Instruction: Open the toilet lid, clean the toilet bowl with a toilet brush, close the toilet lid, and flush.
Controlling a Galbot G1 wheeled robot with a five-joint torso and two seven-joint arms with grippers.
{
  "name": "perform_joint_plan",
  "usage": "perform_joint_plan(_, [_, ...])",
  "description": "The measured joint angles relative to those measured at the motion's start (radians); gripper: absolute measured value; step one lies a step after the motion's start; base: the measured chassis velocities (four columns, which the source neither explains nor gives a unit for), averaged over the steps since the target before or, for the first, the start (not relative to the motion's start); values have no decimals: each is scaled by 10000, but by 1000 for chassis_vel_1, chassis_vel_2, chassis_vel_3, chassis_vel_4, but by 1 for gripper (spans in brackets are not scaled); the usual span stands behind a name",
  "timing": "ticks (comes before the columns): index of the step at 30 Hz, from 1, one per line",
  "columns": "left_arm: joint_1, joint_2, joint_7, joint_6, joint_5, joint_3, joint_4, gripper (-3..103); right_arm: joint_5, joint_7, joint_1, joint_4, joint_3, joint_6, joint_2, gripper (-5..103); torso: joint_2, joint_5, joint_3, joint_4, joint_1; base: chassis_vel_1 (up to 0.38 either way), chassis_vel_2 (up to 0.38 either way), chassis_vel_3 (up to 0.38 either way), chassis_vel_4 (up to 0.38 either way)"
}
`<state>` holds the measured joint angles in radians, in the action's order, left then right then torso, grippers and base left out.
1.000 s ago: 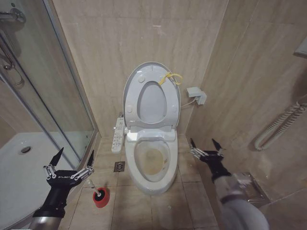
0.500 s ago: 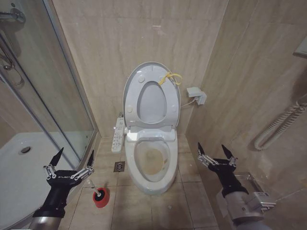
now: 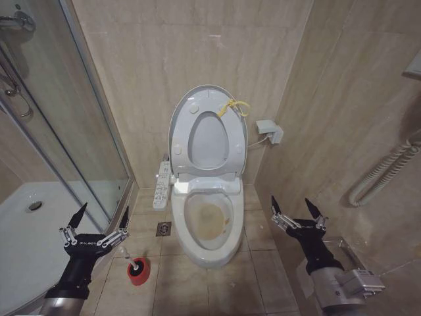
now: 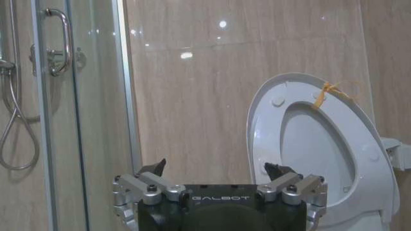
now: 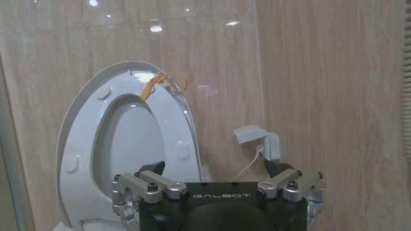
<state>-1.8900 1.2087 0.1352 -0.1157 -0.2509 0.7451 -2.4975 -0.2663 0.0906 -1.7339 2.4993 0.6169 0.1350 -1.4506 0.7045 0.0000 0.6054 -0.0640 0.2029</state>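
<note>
White toilet lid (image 3: 208, 131) stands raised beyond both spread, empty grippers, exposing the stained toilet bowl (image 3: 207, 227) between them for scrubbing, while the toilet brush (image 3: 135, 267) waits just below-right of the left gripper (image 3: 96, 221); right gripper (image 3: 297, 212) hovers.

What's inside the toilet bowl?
A yellowish-brown stain sits on the inside of the toilet bowl. The bowl's near wall hides the part just behind the front rim.

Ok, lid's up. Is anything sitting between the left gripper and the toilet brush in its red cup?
Nothing visible. The left gripper hangs open over the floor beside the shower tray, and the toilet brush stands in its red holder cup just below and beside it, with bare tile between them.
</note>
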Motion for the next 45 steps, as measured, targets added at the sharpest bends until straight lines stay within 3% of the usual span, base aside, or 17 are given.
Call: perform_joint_plan(45, [0,0,0,0,0,0,0,100,65,-59,10,-46,-52,103,-26,100,0,0,0,0,0,0,0,0,0])
